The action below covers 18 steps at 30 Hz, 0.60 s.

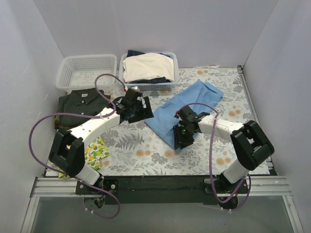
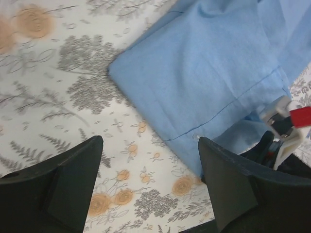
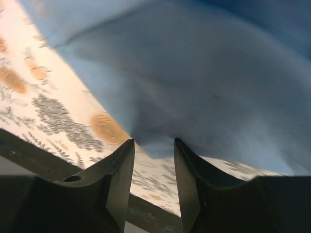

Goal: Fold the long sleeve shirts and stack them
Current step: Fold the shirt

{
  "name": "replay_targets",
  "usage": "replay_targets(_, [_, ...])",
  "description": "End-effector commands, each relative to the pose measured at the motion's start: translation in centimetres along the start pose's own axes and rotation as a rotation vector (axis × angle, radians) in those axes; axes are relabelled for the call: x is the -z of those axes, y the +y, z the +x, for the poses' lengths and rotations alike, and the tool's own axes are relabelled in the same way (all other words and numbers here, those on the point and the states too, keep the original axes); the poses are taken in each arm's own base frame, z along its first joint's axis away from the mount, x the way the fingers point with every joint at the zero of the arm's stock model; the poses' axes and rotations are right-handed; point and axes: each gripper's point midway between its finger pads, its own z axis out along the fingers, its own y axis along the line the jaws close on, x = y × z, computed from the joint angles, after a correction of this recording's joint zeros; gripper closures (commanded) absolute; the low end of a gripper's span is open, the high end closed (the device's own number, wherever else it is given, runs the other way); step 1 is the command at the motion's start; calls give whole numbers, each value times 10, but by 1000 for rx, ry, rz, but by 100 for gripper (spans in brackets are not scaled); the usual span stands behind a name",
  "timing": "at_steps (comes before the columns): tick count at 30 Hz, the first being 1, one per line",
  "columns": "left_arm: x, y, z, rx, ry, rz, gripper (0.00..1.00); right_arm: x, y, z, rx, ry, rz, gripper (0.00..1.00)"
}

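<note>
Right, nearest me in the top view the right gripper point(image 1: 183, 132) sits on the near end of the light blue shirt point(image 1: 194, 109), a little toward 4 o'clock from the middle of the table point(image 1: 146, 151). On its wrist camera the right gripper point(image 3: 153, 143) has its jaws drawn close, with only a narrow gap, and a corner of the blue cloth point(image 3: 194, 73) lies loose just beyond the fingertips. The shirt lies flat and partly folded. Its long axis runs from 7 o'clock up to 1 o'clock, and the collar points away from me at the 1 o'clock end.

At about the same depth, near 8 o'clock, a lemon-print cloth point(image 1: 97, 149) lies just beside the left arm.

Further in, the left gripper point(image 1: 132, 110) hangs over the flowered table cover toward 10 o'clock from the centre, just beside the shirt's long left edge. Its wrist view shows the left gripper point(image 2: 150, 143) spread wide with nothing between the jaws and no cloth touching them. The shirt's corner point(image 2: 209, 73) lies ahead of it.

Beyond that, at 9 to 10 o'clock, the dark pinstriped shirt point(image 1: 80, 103) lies folded, collar on the far side.

Farthest off, a white basket point(image 1: 68, 73) stands at 11 o'clock. A second basket point(image 1: 174, 60) at 12 o'clock holds a cream garment point(image 1: 148, 65) on top of darker cloth.
</note>
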Motion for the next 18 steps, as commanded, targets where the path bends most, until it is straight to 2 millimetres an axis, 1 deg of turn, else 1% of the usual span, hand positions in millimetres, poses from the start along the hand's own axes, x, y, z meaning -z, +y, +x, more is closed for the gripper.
replay_targets(1, [26,40,6,116,-50,-70,20,-11,65,7,211,74,-45,53])
replay_targets(2, [29,43,8,123,-49,-70,19,-8,73,-2,244,41,-23,53])
replay_targets(3, [29,48,17,127,-33,-70,18,-3,81,-7,261,24,-19,53])
replay_targets(4, [31,49,20,131,-25,-64,16,8,97,-21,279,-26,-42,53])
replay_targets(5, [36,48,20,130,-32,-47,14,16,100,-32,278,-72,-30,53])
replay_targets(6, [38,46,21,128,-30,-29,9,30,104,-42,280,-124,-22,53])
replay_targets(7, [38,47,25,127,-23,-24,6,42,107,-53,295,-172,-14,52])
replay_targets(8, [41,46,25,128,-30,-9,3,59,111,-71,300,-246,10,52])
replay_targets(9, [41,43,24,128,-37,9,2,74,108,-78,296,-287,36,51])
replay_targets(10, [40,44,26,130,-31,15,2,84,102,-87,297,-319,56,50])
replay_targets(11, [41,39,28,131,-15,44,2,96,100,-96,290,-355,69,49])
replay_targets(12, [40,36,28,129,-14,60,2,103,94,-97,280,-361,80,49])
replay_targets(13, [39,32,31,129,4,79,2,108,80,-105,257,-370,103,49])
replay_targets(14, [37,32,33,132,14,87,2,110,69,-107,239,-372,130,49])
replay_targets(15, [32,30,35,131,27,98,2,110,58,-105,220,-357,156,49])
replay_targets(16, [31,28,38,134,44,110,2,112,41,-110,188,-354,183,49])
replay_targets(17, [28,27,46,139,75,125,2,112,31,-111,172,-349,203,49])
replay_targets(18, [26,21,47,137,85,155,2,111,20,-108,156,-339,222,49])
